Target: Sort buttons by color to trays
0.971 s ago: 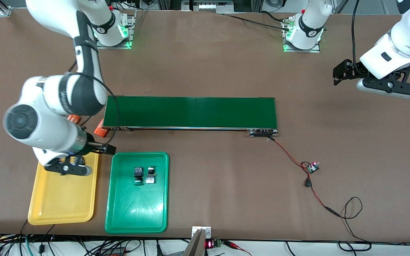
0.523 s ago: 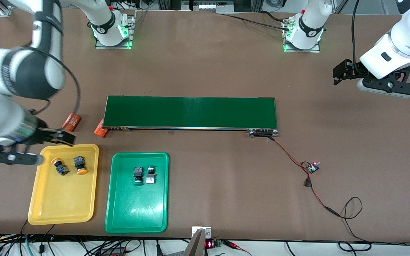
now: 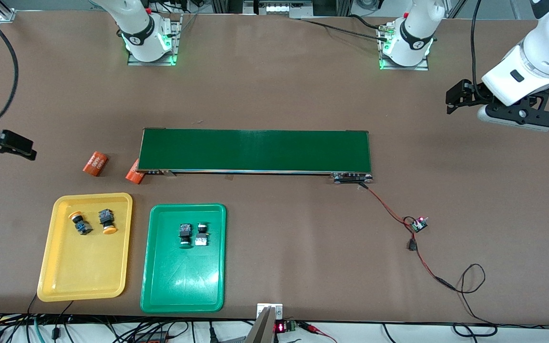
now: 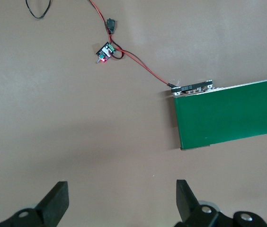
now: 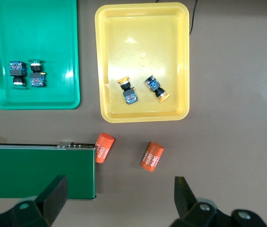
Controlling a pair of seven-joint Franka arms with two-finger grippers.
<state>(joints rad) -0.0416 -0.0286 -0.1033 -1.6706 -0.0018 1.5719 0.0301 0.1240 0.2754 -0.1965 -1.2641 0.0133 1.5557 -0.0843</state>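
Two yellow-capped buttons (image 3: 92, 222) lie on their sides in the yellow tray (image 3: 84, 281), close together in the part of it nearest the conveyor belt (image 3: 255, 150). Two green-capped buttons (image 3: 193, 234) lie just beside each other in the green tray (image 3: 184, 290), also toward its belt end. The two trays sit side by side, apart, on the tabletop (image 3: 279, 95) at the right arm's end, nearer the front camera than the belt. Two orange cylinders printed "4680" (image 3: 95, 164) lie on the tabletop between the yellow tray and the belt's end, one of them touching the belt's corner. A red and black wire (image 3: 389, 212) runs from the belt's other end to a small circuit board (image 3: 418, 224). The right gripper (image 5: 117, 201) is up over the belt's end and the cylinders, fingers spread apart, holding nothing. The left gripper (image 4: 121, 203) waits over bare tabletop at the left arm's end, fingers likewise apart and empty
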